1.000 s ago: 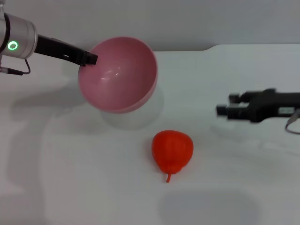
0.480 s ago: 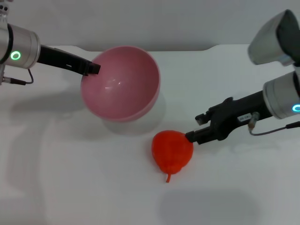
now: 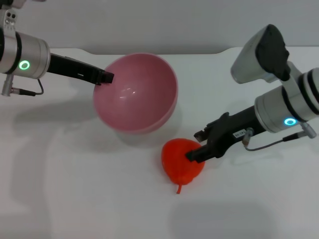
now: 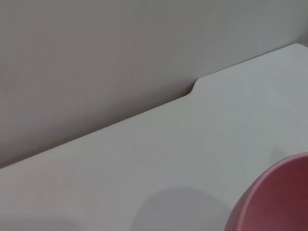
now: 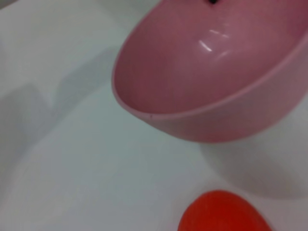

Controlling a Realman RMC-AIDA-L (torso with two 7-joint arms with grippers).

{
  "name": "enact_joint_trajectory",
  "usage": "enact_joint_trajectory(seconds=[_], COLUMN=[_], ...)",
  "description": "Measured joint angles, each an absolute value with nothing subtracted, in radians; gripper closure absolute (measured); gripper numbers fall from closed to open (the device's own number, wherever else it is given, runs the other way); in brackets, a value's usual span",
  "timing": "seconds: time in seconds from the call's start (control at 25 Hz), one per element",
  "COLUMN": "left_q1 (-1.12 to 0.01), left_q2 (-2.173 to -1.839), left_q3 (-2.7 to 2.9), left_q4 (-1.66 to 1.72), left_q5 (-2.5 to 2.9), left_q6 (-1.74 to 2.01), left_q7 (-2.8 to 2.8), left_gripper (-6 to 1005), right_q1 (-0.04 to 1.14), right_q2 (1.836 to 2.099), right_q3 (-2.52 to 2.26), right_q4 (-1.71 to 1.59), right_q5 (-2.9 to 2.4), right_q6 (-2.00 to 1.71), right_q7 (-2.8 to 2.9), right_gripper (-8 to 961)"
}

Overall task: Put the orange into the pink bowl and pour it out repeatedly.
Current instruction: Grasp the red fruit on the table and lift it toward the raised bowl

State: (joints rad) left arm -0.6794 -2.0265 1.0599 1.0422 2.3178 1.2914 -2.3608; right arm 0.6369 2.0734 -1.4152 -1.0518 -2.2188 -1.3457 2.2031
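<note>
Pick-up step: orange (image 3: 183, 162) on table (image 3: 89, 189) is met by right gripper (image 3: 195, 154), grasp cannot be told. Bowl (image 3: 137, 93) is gripped, tilted, by left gripper (image 3: 105, 77). Next: closing, lifting.

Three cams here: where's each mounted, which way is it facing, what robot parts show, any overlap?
Head: on the robot's head, looking forward and down at the table; both arms show, left claw at the pink bowl rim, right claw at the orange.
Left wrist: faces the table's far edge and wall; no robot parts.
Right wrist: faces bowl and orange; own claw unseen.
Shared: all see the bowl.
</note>
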Motion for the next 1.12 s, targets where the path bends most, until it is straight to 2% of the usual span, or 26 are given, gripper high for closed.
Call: enact_joint_trajectory(seconds=[0.32,1.0,1.12], left_q1=[-0.678,-0.663,-0.659], left_q2=[-2.047,-2.052,-2.052], left_q3=[1.06,1.064,1.062], left_q4=[1.064,1.066,1.066], left_q5=[2.317,2.315,2.315], left_q6=[1.294,1.299,1.299], left_q7=[-2.363,-2.364,-2.363], left_gripper=[956,957,957], right_q1=[0.68,0.678,0.674], right_q2=[2.077,2.08,2.08], right_q3=[-1.463,-1.509,-1.509], right_q4=[-1.02,-0.946,-0.95], right_q5=[-2.212,-2.19,-2.174], right_q6=[-1.315,-1.221,-1.213], right_q7=[2.22,2.247,2.246], right_gripper=[322,349,456])
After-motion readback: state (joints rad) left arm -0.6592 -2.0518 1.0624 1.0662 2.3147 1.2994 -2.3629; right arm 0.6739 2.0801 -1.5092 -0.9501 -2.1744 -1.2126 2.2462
